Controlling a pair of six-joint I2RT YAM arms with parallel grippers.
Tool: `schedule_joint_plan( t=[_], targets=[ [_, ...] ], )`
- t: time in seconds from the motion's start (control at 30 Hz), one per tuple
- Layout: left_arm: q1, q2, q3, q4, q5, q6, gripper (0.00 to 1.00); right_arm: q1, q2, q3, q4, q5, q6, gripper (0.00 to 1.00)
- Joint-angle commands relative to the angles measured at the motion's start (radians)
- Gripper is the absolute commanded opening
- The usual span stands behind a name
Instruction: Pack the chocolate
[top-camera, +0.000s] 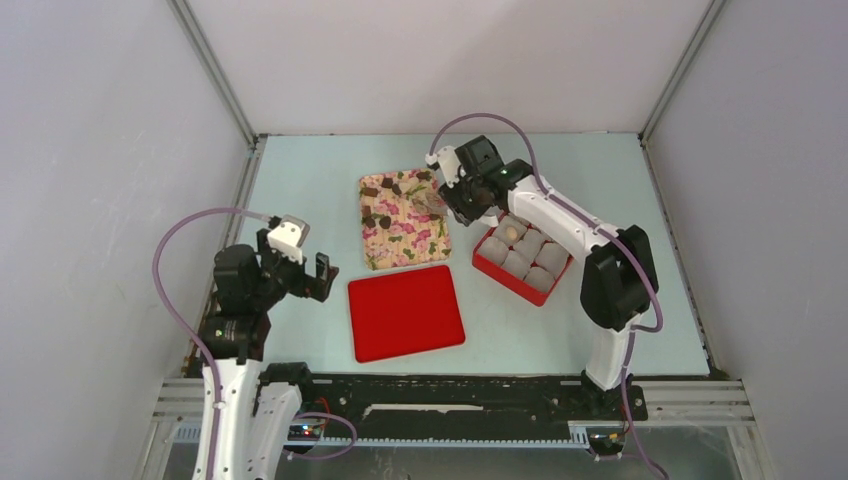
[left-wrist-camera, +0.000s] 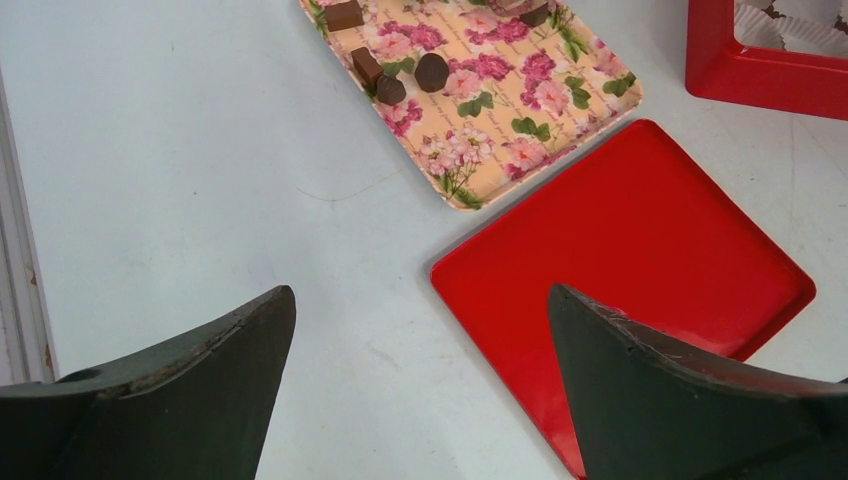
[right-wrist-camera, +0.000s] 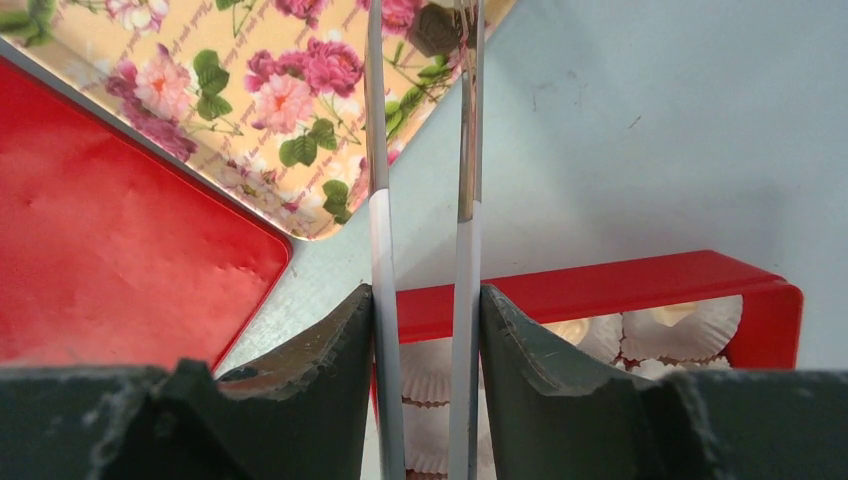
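Several dark chocolate pieces (top-camera: 378, 220) lie on a floral tray (top-camera: 405, 240). In the left wrist view, three of the pieces (left-wrist-camera: 432, 72) sit close together. My right gripper (top-camera: 462, 196) hovers at the tray's far right corner, shut on a pair of tongs (right-wrist-camera: 466, 230). One dark chocolate (right-wrist-camera: 432, 28) shows between the tongs' two arms, whose tips run off the top of the right wrist view. The red box (top-camera: 505, 277) of white paper cups (right-wrist-camera: 690, 325) holds at least two pale chocolates (top-camera: 511, 232). My left gripper (top-camera: 320, 275) is open and holds nothing, well above the table left of the red lid.
A flat red lid (top-camera: 405, 312) lies in front of the floral tray, its far left corner beside my left fingertips (left-wrist-camera: 575, 310). The red box (right-wrist-camera: 620, 285) stands right of the tray, under my right arm. Grey walls close in the table on three sides.
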Motion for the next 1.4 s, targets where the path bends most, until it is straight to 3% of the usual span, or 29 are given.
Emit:
schedule_joint_plan(
  t=[0.0, 0.63, 1.1, 1.13, 1.17, 1.37],
  targets=[
    [0.011, -0.011, -0.025, 0.021, 0.025, -0.017, 1.00, 0.019, 0.021, 0.047, -0.011, 0.046, 0.007, 0.43],
    [0.015, -0.020, -0.030, 0.025, 0.036, -0.021, 1.00, 0.048, 0.072, 0.059, 0.037, 0.249, -0.049, 0.40],
    [0.015, -0.027, -0.037, 0.031, 0.038, -0.025, 0.98, 0.077, 0.117, 0.082, 0.010, 0.263, -0.080, 0.35],
    [0.016, -0.027, -0.037, 0.032, 0.038, -0.025, 0.98, 0.082, 0.116, -0.134, 0.001, 0.264, -0.081, 0.35],
    [0.015, -0.028, -0.037, 0.032, 0.038, -0.025, 0.98, 0.084, 0.111, 0.054, -0.004, 0.265, -0.081, 0.34],
    [0.017, -0.031, -0.042, 0.035, 0.037, -0.021, 0.98, 0.095, 0.016, 0.045, 0.008, 0.256, -0.073, 0.23]
  ],
)
